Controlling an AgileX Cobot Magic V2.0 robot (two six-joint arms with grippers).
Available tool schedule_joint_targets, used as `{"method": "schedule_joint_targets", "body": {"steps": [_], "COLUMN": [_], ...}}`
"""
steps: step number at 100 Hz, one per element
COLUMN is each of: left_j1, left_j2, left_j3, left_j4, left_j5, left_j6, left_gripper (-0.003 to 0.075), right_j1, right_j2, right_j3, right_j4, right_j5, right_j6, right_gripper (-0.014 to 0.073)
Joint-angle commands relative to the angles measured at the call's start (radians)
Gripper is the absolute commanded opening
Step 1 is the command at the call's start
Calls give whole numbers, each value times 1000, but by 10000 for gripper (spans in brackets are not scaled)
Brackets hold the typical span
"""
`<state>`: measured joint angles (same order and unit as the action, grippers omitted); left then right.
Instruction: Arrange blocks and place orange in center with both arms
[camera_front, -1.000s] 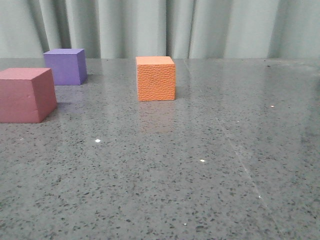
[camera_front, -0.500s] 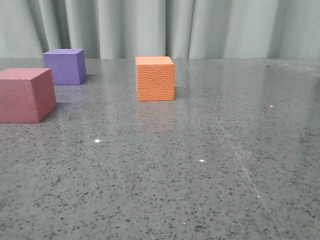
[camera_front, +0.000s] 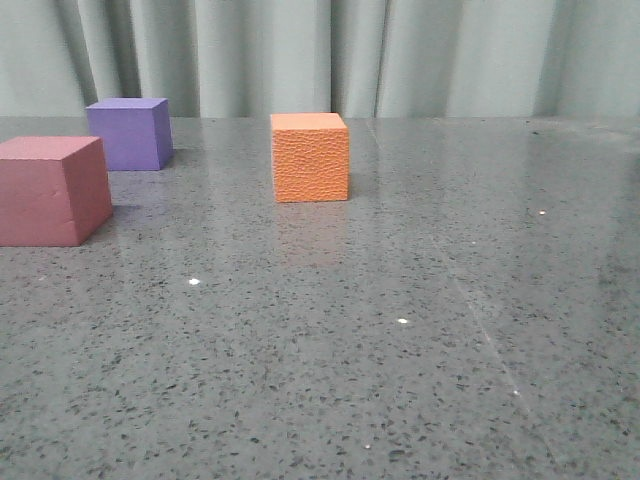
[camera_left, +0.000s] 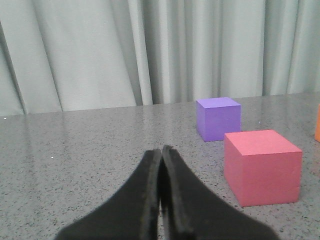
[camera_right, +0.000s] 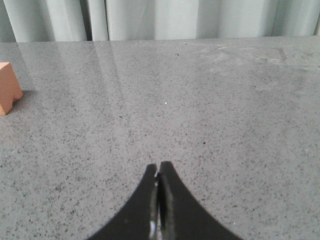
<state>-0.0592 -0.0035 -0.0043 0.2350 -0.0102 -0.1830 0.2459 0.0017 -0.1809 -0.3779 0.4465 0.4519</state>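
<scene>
Three foam-like cubes stand on the speckled grey stone desk (camera_front: 420, 330) before a pale pleated curtain (camera_front: 300, 50). In the front view the dusty pink-red cube (camera_front: 52, 190) sits at the left edge of the frame, the purple cube (camera_front: 129, 132) lies behind it toward the upper left, and the orange cube with the pebbled, leather-like skin (camera_front: 310, 156) stands near the middle of the frame, well apart from both. No arm shows in that view.

The left gripper (camera_left: 161, 192) has its two black fingers pressed together with nothing between them. From its wrist camera the pink-red cube fills the right of the frame, near but not touching, the purple cube stands just behind it, and only a sliver of the orange cube shows at the far right edge.

The right gripper (camera_right: 158, 200) is likewise pinched closed and empty. Its camera catches just a corner of the orange cube at the left edge of the frame, with bare desk ahead.

The relation that matters: both the pink-red and purple cubes lie on the left arm's side, so one must probably cross to the far side of the orange cube. The cubes have no long axis, so any pair of faces would likely serve. The left arm looks nearer to those two; the right arm sits nearer the orange one.
</scene>
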Motion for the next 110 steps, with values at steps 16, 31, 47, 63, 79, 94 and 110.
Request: {"method": "schedule_joint_targets", "body": {"steps": [16, 31, 47, 63, 79, 94, 110], "left_j1": [1, 1, 1, 1, 1, 1, 1], "left_j2": [-34, -34, -34, -34, -34, -34, -34], "left_j3": [55, 55, 55, 55, 55, 55, 55], "left_j4": [-1, -1, -1, -1, -1, -1, -1], "left_j5": [-75, -75, -75, -75, -75, -75, -75], "left_j6": [-8, -8, -8, -8, -8, -8, -8], "left_gripper": [-19, -19, -19, -19, -19, -19, -19], "right_j1": [-113, -131, -131, -131, -131, -131, -131], "right_j2": [-37, -37, -37, -37, -37, -37, -37], "right_j3": [76, 148, 195, 195, 195, 195, 195], "right_j4": [345, 361, 361, 359, 359, 359, 359], "right_j5": [-202, -327, -390, -394, -393, -393, -393], "right_j6": [-387, -397, -396, -396, -396, -396, -396], "right_gripper": [-67, -67, -67, -67, -67, -67, -67]}}
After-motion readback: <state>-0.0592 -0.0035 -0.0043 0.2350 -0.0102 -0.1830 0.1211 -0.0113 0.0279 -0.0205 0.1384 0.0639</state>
